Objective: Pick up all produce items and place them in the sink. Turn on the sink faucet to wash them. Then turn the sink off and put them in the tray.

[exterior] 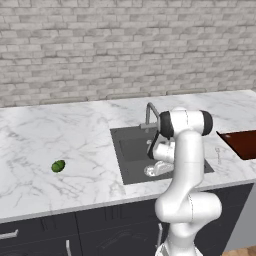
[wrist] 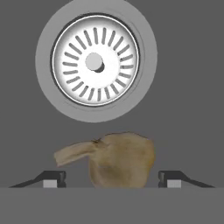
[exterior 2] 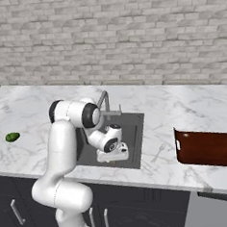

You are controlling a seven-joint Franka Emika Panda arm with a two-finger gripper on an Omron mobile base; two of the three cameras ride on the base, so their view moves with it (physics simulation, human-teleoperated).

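The gripper [wrist: 109,180] hangs low inside the sink [exterior: 131,150], pointing down at the dark grey basin floor. Its two dark fingertips [wrist: 54,178] stand spread wide apart, with a clear gap on each side of the tan-brown lumpy piece [wrist: 114,160] that sits between them. The fingertips do not touch it; the piece rests on the basin floor, its thin pointed end reaching toward the left fingertip in the hand view. Just beyond the piece, straight ahead of the gripper in the hand view, is the round silver drain [wrist: 95,61] with its slotted strainer, apart from the piece by a narrow strip of grey floor.

In the left base view the arm bends down from the counter's front edge into the basin, and the gripper [exterior: 156,169] is near the basin's front wall. The sink faucet [exterior: 150,114] stands behind the gripper at the back rim of the sink, its bent neck leaning over the basin. The green ball-like fruit [exterior: 58,166] lies on the white marble counter [exterior: 60,135], well away from the gripper on its left and outside the sink. The reddish-brown tray [exterior 2: 207,149] rests on the counter well off to the gripper's right, past the sink's right rim.
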